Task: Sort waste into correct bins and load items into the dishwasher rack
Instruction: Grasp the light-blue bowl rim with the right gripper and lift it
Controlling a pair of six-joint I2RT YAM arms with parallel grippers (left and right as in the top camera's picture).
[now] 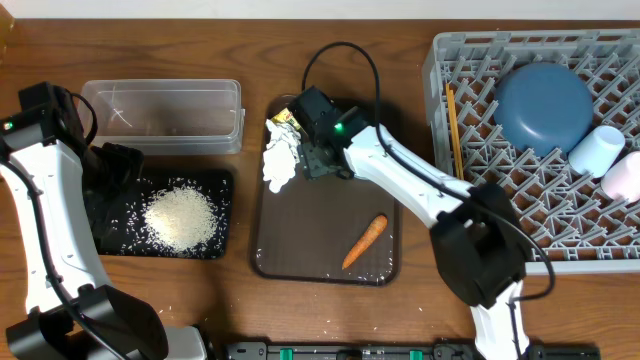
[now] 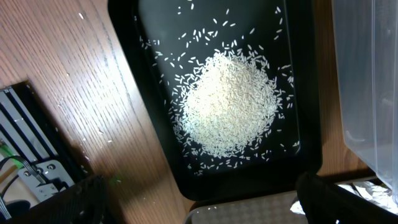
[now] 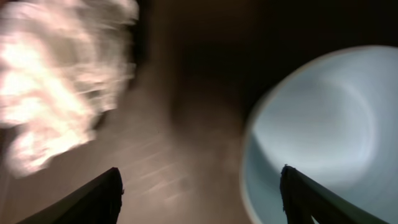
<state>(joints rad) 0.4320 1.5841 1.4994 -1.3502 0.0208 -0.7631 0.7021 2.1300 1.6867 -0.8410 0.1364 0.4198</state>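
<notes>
My right gripper [image 1: 318,160] is open and low over the brown tray [image 1: 320,230]. In the right wrist view its fingers [image 3: 200,174] straddle the rim of a light blue round vessel [image 3: 323,130]; I cannot tell whether it is a cup or a bowl. The crumpled white tissue [image 1: 280,155] [image 3: 56,81] lies just to its left, with the printed wrapper [image 1: 285,122] behind it. The orange carrot [image 1: 365,240] lies on the tray's front. My left gripper [image 1: 112,170] [image 2: 199,208] is open and empty over the black tray [image 1: 225,215] that holds the rice [image 1: 180,218] [image 2: 230,102].
The clear tub [image 1: 165,110] [image 2: 367,81] stands behind the black tray. The grey rack [image 1: 470,60] at the right holds a dark blue round dish [image 1: 545,105], a white cup [image 1: 597,150], a pale cup [image 1: 625,175] and chopsticks [image 1: 452,125]. Loose grains lie on the table.
</notes>
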